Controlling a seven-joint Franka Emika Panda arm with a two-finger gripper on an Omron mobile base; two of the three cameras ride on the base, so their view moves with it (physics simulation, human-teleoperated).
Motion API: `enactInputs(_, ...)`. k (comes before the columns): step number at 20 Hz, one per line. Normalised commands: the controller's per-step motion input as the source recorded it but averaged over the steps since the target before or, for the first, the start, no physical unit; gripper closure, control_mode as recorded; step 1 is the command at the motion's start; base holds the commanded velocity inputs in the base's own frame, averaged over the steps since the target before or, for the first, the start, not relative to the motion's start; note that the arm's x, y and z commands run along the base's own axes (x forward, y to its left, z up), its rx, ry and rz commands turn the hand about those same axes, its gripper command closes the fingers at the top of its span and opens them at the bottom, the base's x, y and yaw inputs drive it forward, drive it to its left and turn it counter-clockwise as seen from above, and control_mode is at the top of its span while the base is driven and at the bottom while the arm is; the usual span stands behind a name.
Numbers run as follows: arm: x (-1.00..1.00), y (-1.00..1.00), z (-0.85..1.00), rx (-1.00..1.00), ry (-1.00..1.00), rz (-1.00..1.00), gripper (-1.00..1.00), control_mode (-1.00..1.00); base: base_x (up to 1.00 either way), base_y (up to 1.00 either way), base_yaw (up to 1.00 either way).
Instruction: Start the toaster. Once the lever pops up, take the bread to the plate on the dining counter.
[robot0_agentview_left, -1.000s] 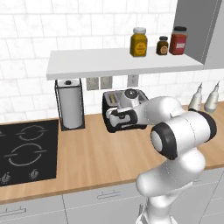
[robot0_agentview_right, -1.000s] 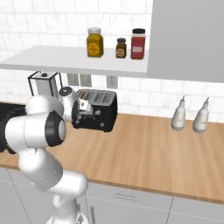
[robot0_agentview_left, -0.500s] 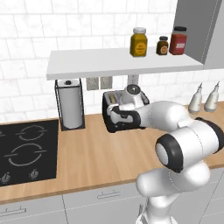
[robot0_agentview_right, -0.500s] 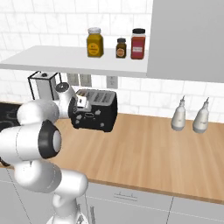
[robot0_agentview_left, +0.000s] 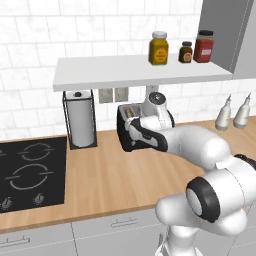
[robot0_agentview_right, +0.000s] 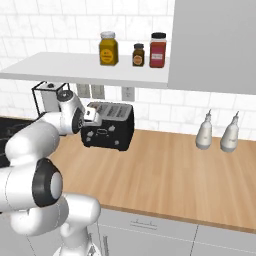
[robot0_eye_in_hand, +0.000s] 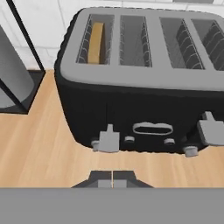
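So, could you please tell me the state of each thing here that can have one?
Black boxy toaster: upright, left lever down, right lever higher.
Tan bread slice: sunk in the leftmost slot.
Gripper: shut, empty, before the toaster.
Paper towel roll: upright in its holder.

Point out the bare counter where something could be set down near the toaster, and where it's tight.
Free: the broad wood stretch between the toaster and the two white bottles, out to the front edge. Also in front of the paper towel holder, beside the cooktop. Tight: the toaster's front, where the shut gripper hangs, and the gap beside the holder.
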Motion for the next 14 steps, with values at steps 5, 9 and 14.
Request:
enactInputs(5, -0.40, -0.07, 0.36, -0.01, 0.00, 0.00, -1.00, -1.00, 0.00, 0.00, 0.00)
enactInputs(9, -0.37, -0.01, 0.67, 0.00, -0.07, 0.00, -1.00, -1.00, 0.00, 0.00, 0.00)
enactInputs(14, -0.32, -0.03, 0.53, 0.01, -0.10, 0.01, -1.00, -1.00, 0.00, 0.00, 0.00)
